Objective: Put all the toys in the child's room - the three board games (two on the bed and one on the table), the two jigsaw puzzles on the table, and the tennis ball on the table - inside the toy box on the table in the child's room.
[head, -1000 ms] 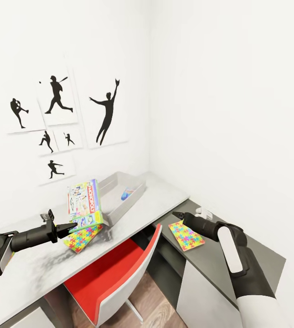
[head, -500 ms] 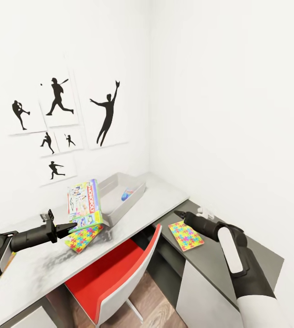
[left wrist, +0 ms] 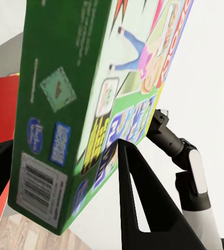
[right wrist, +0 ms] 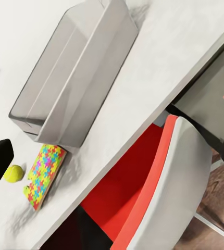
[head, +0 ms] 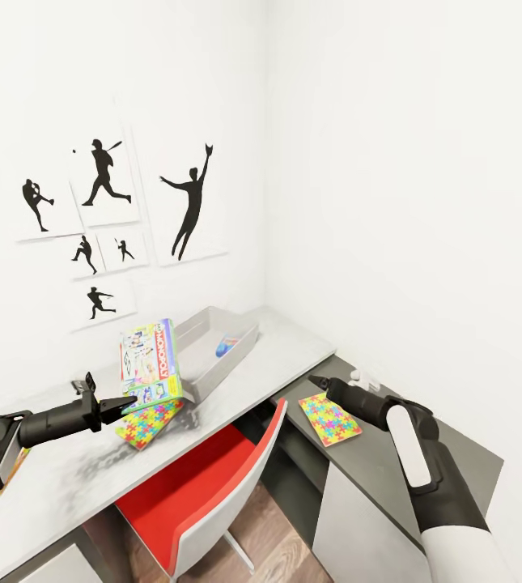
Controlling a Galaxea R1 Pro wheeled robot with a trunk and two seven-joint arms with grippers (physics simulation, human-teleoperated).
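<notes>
My left gripper (head: 123,402) pinches the Monopoly board game (head: 149,362), holding it upright just beside the grey toy box (head: 212,350) on the table (head: 293,344). A jigsaw puzzle (head: 147,423) lies under it. My right gripper (head: 319,380) hangs by another jigsaw puzzle (head: 330,419); I cannot tell if its fingers are spread. A tennis ball (right wrist: 13,173) sits near the box.

The left arm reaches forward over the grey table (head: 66,478), its gripper (head: 123,402) closed on the edge of the upright board game (head: 149,362). The right arm extends over the table's lower right section, its gripper (head: 319,380) pointing toward the table's corner; how its jaws stand is unclear.
</notes>
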